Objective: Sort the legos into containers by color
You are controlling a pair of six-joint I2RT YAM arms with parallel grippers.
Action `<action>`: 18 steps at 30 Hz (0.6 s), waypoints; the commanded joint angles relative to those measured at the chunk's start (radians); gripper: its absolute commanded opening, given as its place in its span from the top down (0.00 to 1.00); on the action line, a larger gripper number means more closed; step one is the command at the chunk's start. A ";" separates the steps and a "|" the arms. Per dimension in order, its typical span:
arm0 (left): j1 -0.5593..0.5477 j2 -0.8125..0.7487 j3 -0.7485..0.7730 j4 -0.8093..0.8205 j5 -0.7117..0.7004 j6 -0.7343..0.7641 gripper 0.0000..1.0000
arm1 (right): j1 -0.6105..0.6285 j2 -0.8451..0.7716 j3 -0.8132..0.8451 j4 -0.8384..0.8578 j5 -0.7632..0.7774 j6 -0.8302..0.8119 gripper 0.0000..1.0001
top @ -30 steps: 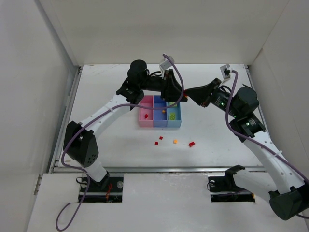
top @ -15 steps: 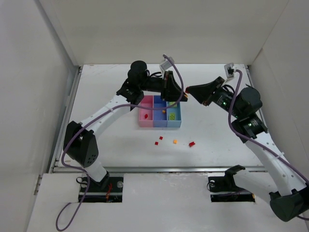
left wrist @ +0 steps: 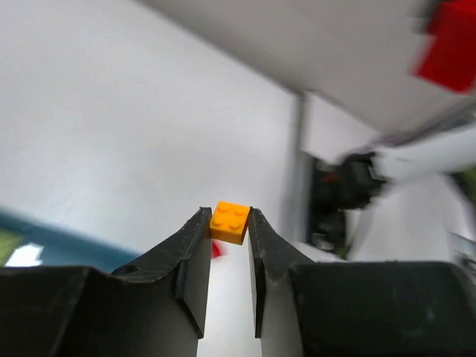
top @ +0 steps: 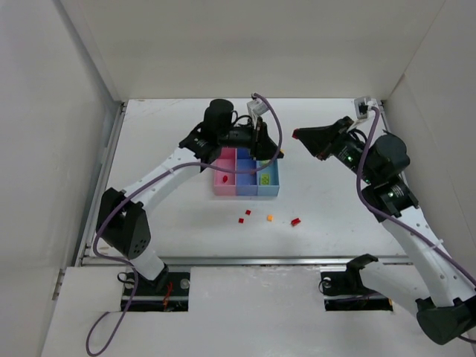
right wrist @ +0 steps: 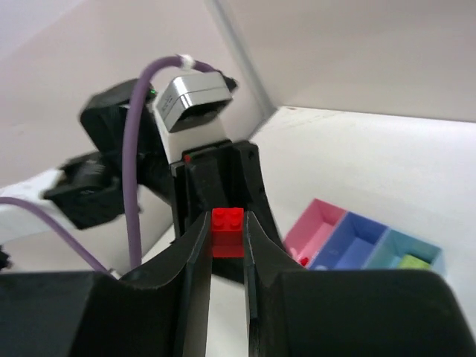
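**brick_newbie:** If you start with the overhead cam, what's where?

**yam_tinkerer:** The bins point(top: 246, 194) sit mid-table point(top: 171, 212) in a joined row: pink bin point(top: 220, 187), blue-violet bin point(top: 245, 186), then light blue bin point(top: 272, 186). There's a red piece point(top: 224, 179) in the pink one and a yellow-green brick point(top: 263, 179) in the light blue one. Four loose bricks point(top: 295, 222), three red and one orange, lie on the table in front of the row, well apart from it. The left gripper point(top: 261, 154) hangs over the far end of the bins, roughly above the light blue one. The right gripper point(top: 297, 134) is raised off to the right of the row, pointing back toward the left arm. From up there the tips are too small to tell what's in them.

**brick_newbie:** And the left wrist cam?

**yam_tinkerer:** Much clearer. The left gripper point(left wrist: 227, 217) has its fingers nearly together, pinching an orange brick point(left wrist: 229, 224) right at the tips, studs facing the camera. A strip of light blue bin shows at the lower left. Everything behind it is blurry.

**brick_newbie:** Right wrist?

**yam_tinkerer:** Same deal. The right gripper point(right wrist: 226, 222) is closed down on a red brick point(right wrist: 227, 234), held upright between the tips. Straight behind it is the left arm with its purple cable point(right wrist: 132, 156). The bins are lower right, with the yellow-green brick visible in the light blue one.
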 commanded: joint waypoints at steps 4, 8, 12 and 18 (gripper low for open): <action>-0.004 -0.035 0.056 -0.446 -0.728 0.603 1.00 | 0.002 -0.099 0.039 -0.171 0.181 -0.080 1.00; -0.024 -0.026 0.019 -0.434 -0.804 0.738 1.00 | 0.002 -0.121 0.008 -0.180 0.192 -0.080 1.00; -0.036 0.050 0.042 -0.496 -0.829 0.747 1.00 | 0.002 -0.121 -0.001 -0.200 0.201 -0.080 1.00; -0.036 0.093 -0.041 -0.414 -0.925 0.786 1.00 | 0.002 -0.141 -0.001 -0.209 0.201 -0.089 1.00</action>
